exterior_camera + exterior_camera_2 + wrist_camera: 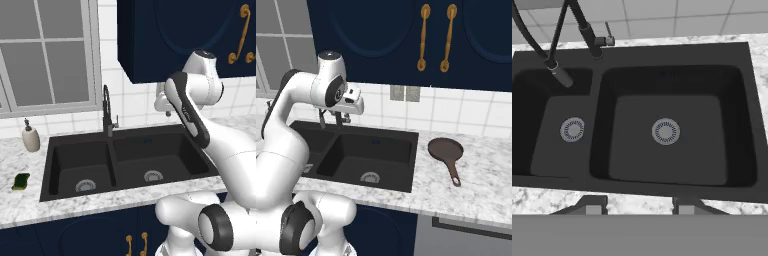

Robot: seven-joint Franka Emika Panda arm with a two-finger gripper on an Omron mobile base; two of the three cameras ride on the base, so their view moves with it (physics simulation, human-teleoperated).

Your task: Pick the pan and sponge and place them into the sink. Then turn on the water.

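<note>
With my hand [332, 121] empty and slightly spread above the sink [387, 134], the frying pan [445, 149] sits on the counter [486, 175] off to its right; rigid and probably weighty, so I'd grip its thin handle [453, 173].

We are seeing a matt black sink [662, 60], shiny metal drains [665, 131], a speckled stone counter [481, 190] and a smooth dark brown pan [445, 149].

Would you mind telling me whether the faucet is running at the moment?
Off. No stream falls from the faucet, and both basins of the sink look dry and empty.
</note>
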